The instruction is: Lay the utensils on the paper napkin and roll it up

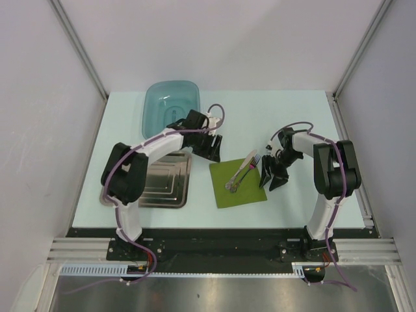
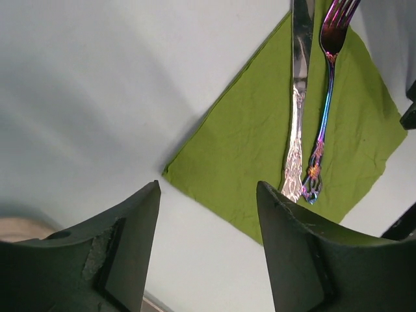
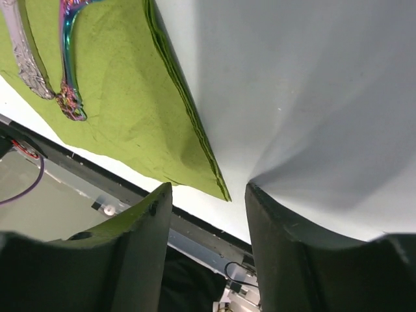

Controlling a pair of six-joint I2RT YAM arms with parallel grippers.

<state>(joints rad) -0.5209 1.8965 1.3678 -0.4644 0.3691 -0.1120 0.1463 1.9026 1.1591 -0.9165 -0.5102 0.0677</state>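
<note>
Pale surface [image 1: 292, 110], walls [image 1: 214, 45] on three sides. Paper napkin [image 1: 250, 192] with utensils [image 1: 243, 173] near front edge; tray [image 1: 166, 182] front-left. Both my jaws spread.

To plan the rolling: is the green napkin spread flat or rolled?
Spread flat: the napkin lies open on the table, knife and fork on top.

Pale mint-white table [image 1: 292, 110], boxed in by plain white walls [image 1: 221, 39] left, far, right — aluminium posts [image 1: 78, 45] at the far corners. Slotted aluminium rail [image 1: 78, 250] along the near edge, brushed metal sheet [image 1: 214, 292] nearer still. Soft, even light.
</note>
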